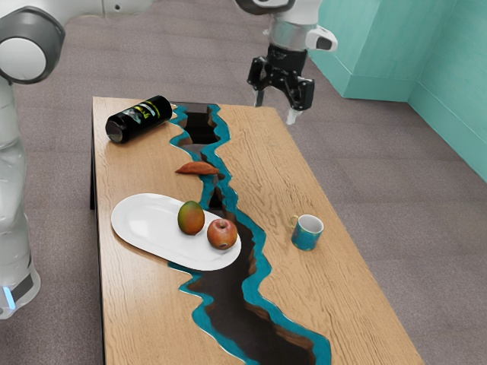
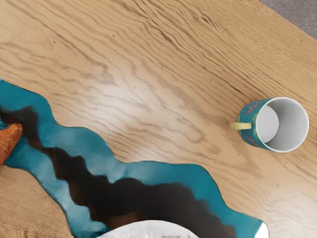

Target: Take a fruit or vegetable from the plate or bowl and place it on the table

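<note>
My gripper [image 1: 276, 114] hangs high over the far part of the table in the exterior view, its two fingers spread apart with nothing between them. On the white oval plate [image 1: 144, 220] lie a green-and-red mango [image 1: 191, 217] and, beside it, a reddish apple [image 1: 222, 234]. A brown sweet potato [image 1: 197, 168] rests on the table beyond the plate, across the blue band. In the wrist view, part of the plate's rim [image 2: 151, 229] and one end of the sweet potato [image 2: 9, 141] can be seen.
A teal mug [image 1: 307, 233] stands on the wooden table [image 1: 342, 304] to the exterior view's right of the plate; the mug [image 2: 282, 124] also appears in the wrist view. A black bottle [image 1: 139, 119] lies on its side at the table's far left corner.
</note>
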Action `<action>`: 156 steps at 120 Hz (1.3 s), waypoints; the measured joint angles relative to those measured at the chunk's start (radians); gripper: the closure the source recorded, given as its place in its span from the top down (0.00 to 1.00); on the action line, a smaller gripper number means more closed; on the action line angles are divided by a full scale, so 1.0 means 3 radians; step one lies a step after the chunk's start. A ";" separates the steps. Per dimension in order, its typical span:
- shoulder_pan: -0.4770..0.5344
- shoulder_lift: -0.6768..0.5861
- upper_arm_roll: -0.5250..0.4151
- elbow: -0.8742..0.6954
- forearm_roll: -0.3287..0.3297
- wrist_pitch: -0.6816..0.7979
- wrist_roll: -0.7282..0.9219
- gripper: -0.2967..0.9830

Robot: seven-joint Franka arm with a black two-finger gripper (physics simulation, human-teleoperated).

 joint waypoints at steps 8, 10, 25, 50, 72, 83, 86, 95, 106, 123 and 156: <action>-0.0002 -0.0006 0.0007 0.0010 -0.0027 -0.0048 -0.0627 0.77; -0.0001 -0.0006 0.0007 0.0012 -0.0033 -0.0057 -0.0772 0.77; 0.0030 -0.0001 -0.0020 0.0017 -0.0061 -0.0086 -0.1737 0.77; -0.0030 -0.0072 0.0007 -0.0207 -0.0476 -0.0032 -0.2664 0.77; -0.0839 -0.0592 -0.0007 -0.1288 -0.0618 0.0587 -0.3107 0.77; -0.0770 -0.0785 -0.0035 -0.1530 -0.0606 0.0799 -0.3044 0.77; -0.0762 -0.0827 -0.0041 -0.1598 -0.0581 0.0841 -0.2999 0.77; -0.0677 -0.0954 -0.0046 -0.1846 -0.0542 0.0942 -0.2874 0.77; -0.0510 -0.0946 -0.0048 -0.1986 -0.0554 0.1025 -0.2709 0.77; -0.0460 -0.0876 -0.0103 -0.2095 -0.0546 0.1102 -0.2308 0.77; -0.0399 -0.0822 -0.0145 -0.2170 -0.0157 0.1193 -0.0845 0.77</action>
